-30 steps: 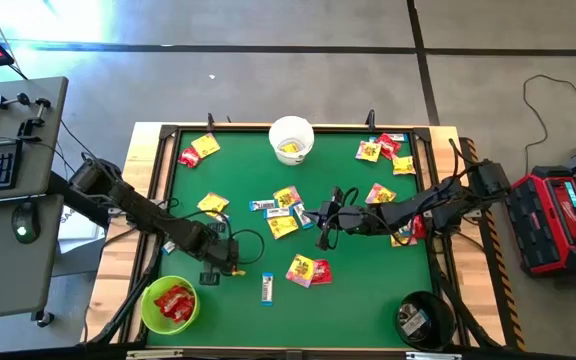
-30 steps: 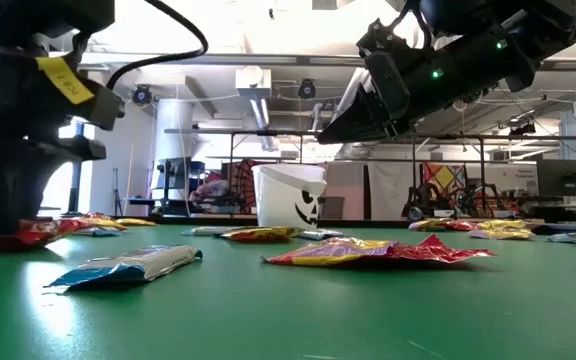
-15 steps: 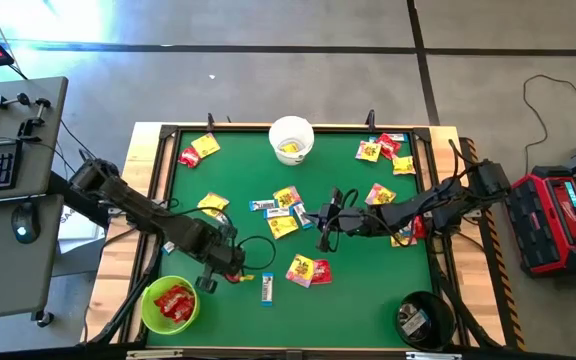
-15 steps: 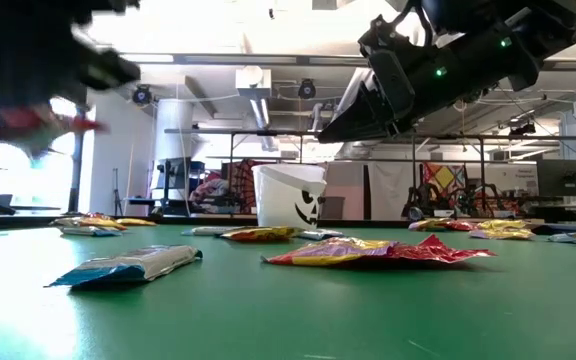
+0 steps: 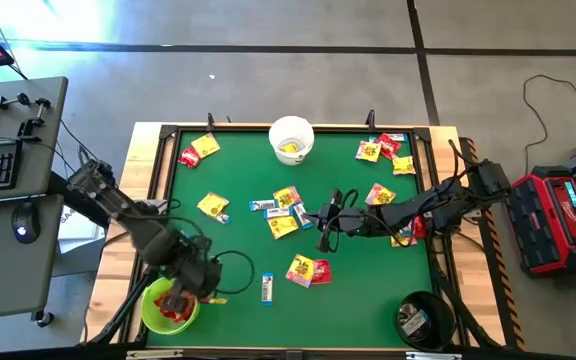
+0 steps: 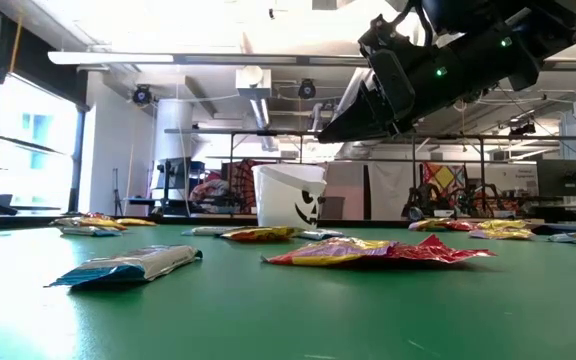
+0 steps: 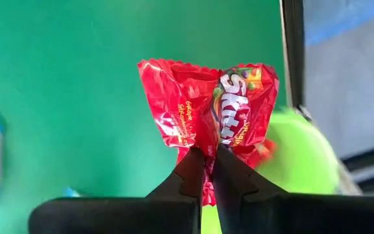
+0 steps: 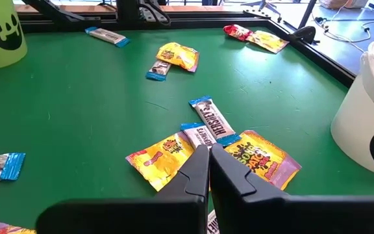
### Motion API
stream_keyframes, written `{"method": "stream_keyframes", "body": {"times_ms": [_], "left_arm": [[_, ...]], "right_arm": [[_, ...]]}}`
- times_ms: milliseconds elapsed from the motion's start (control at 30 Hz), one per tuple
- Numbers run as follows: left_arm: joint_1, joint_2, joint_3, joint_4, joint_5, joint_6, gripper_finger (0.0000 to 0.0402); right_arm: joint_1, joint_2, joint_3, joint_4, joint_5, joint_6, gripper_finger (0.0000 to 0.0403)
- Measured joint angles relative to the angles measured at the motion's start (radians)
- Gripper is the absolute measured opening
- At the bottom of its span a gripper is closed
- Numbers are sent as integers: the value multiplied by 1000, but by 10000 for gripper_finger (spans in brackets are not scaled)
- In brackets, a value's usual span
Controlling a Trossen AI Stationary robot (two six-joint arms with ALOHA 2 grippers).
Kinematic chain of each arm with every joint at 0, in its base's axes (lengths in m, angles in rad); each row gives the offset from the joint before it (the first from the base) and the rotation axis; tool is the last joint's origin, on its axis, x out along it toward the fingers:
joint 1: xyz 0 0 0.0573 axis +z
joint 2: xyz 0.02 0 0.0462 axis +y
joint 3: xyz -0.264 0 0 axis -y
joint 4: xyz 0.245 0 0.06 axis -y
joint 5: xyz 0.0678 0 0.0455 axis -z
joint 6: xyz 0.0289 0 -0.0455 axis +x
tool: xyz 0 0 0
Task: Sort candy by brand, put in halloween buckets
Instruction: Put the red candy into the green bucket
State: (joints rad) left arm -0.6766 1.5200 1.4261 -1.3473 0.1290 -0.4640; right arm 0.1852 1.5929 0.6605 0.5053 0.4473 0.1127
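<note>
At the left near corner of the green bench [image 5: 368, 290] stands the round lime bucket [image 5: 158, 312], shiny plastic, with red packets in it. The left gripper [image 7: 208, 155] hangs right over it. Its jaws are pinched tight on a crinkly red packet [image 7: 206, 107] that sticks out past the tips. That arm bends in from the left edge of the bench.

A thin white-and-blue bar [image 5: 266, 288] lies flat just beside the lime bucket. More flat candy [image 5: 286, 210], yellow and red and blue, lies spread over the middle and along the far side. The round white bucket [image 5: 291, 139] stands at the far edge with something yellow inside.

The right gripper [image 8: 208, 158] hangs over the middle of the bench, jaws closed and holding nothing. Its arm reaches in low and long from the right side.

The black bucket [image 5: 424, 318] stands at the right near corner.
</note>
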Motion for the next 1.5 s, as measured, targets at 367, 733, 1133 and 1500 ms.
{"method": "stream_keyframes", "body": {"times_ms": [367,733,1133,1500], "left_arm": [[-219,-1,-29,-34,23,-399,7],[-268,0,-263,116,72,-458,7],[-266,0,-285,125,72,-523,56],[-262,0,-203,124,102,-606,92]], "right_arm": [[0,0,0,0,0,0,0],[-2,0,0,-8,0,0,0],[-2,0,0,-11,12,-8,0],[-2,0,0,-11,13,18,0]]}}
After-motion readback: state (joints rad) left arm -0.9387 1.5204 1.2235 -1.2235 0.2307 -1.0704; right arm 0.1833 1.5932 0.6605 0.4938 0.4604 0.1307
